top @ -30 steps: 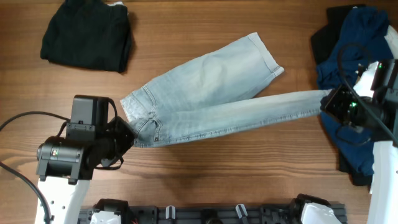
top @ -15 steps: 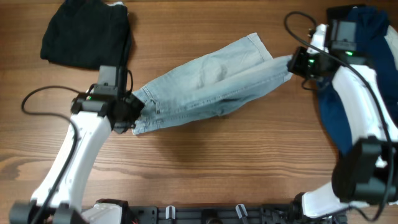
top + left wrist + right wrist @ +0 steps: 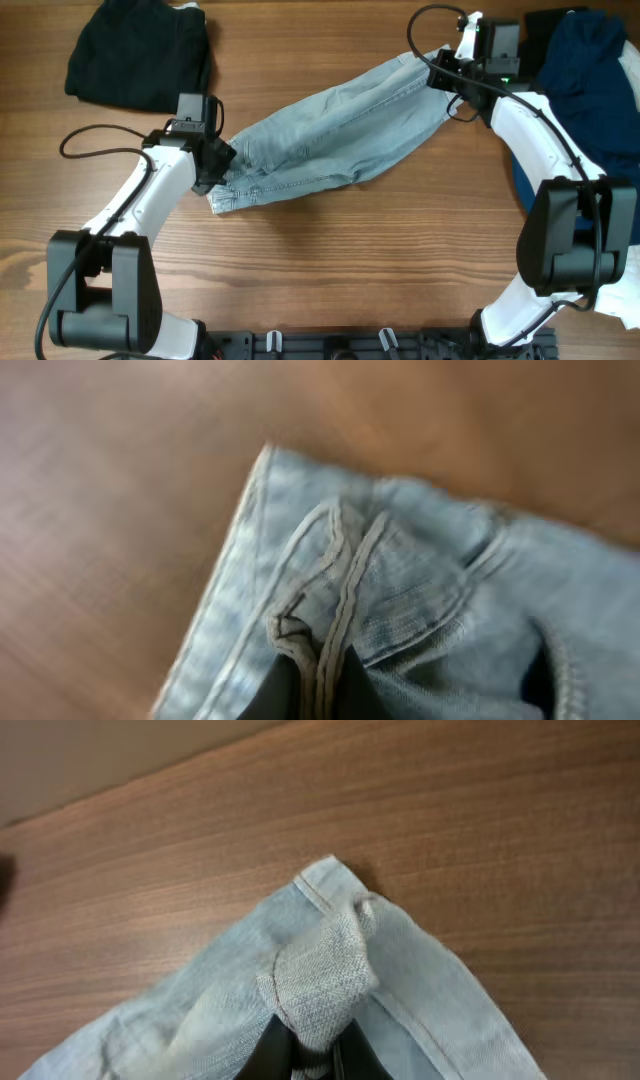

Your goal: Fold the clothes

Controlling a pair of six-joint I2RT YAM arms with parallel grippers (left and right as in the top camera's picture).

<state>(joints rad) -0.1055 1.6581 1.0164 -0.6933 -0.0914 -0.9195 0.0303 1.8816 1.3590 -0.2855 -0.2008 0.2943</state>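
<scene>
Pale blue denim jeans (image 3: 330, 135) lie slanted across the table's middle, one leg folded over the other. My left gripper (image 3: 212, 165) is shut on the waist end, where stitched seams bunch between the fingers in the left wrist view (image 3: 320, 660). My right gripper (image 3: 440, 68) is shut on the leg cuff at the upper right, and a fold of denim (image 3: 320, 985) is pinched between its fingers in the right wrist view. A black garment (image 3: 140, 55) lies at the back left. A navy garment (image 3: 585, 70) lies at the right over a black one (image 3: 545, 20).
The table is brown wood (image 3: 330, 270). The navy and black pile reaches the right edge. Cables trail from both arms over the table.
My right gripper carried the leg end toward the back and left, onto the other leg's cuff. My left gripper moved toward the back and slightly right with the waist. The jeans now lie folded lengthwise.
</scene>
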